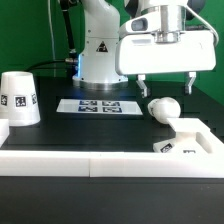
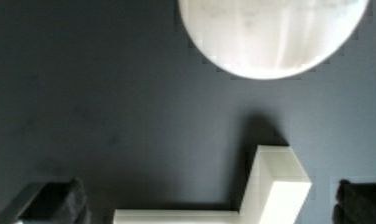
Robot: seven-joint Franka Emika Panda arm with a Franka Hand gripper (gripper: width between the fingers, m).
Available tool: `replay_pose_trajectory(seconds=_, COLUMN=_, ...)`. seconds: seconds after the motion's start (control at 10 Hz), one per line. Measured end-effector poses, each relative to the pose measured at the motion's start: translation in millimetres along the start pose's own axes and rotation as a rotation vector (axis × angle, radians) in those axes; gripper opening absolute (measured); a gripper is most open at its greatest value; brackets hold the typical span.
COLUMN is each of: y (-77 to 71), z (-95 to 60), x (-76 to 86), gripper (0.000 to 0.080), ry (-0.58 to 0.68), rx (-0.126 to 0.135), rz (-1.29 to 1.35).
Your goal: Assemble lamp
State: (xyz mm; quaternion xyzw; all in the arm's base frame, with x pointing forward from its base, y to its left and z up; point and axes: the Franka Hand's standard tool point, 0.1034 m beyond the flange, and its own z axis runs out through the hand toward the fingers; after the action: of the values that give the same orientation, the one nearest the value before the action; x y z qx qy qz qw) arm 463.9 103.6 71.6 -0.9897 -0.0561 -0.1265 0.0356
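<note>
**Kid:** Where is your gripper right now?

**Me:** My gripper (image 1: 167, 88) hangs in the air above the dark table (image 1: 120, 125), over on the exterior view's right. It touches nothing.

**Kid:** Is it open?

**Me:** Yes. My two fingers (image 2: 39, 203) are spread wide apart, and I hold nothing. In the wrist view I see one dark finger at each side, with bare table between them and a white corner piece (image 2: 274, 185). I cannot tell what that piece belongs to.

**Kid:** Where is the bulb?

**Me:** The bulb (image 1: 160, 108) lies on its side on the table, just below my gripper. In the wrist view its round white head is big and bright, and it is apart from my fingers.

**Kid:** And the shade?

**Me:** The shade (image 1: 18, 98) stands on the table at the exterior view's left, well apart from the bulb. Its wide end is down. It has black-and-white tags on its side.

**Kid:** And the base?

**Me:** The base (image 1: 185, 132) sits at the exterior view's right, near the bulb and right behind the long white rail (image 1: 90, 160). I see tags on its front side.

**Kid:** What else is there?

**Me:** The marker board (image 1: 98, 104) lies flat between the shade and the bulb, in front of the white robot stand (image 1: 97, 55).
</note>
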Motion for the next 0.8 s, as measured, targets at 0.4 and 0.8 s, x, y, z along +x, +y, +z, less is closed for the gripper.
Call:
replay_pose_trajectory(seconds=0.4, y=-2.0, z=3.1, x=2.4, gripper=0.0699, ry=-0.187, rx=0.022, rz=-0.088)
replay_pose_trajectory(seconds=0.8, y=-3.9, z=0.7, x=-1.2, gripper=0.0699, ry=-0.435, rx=0.072, rz=-0.109)
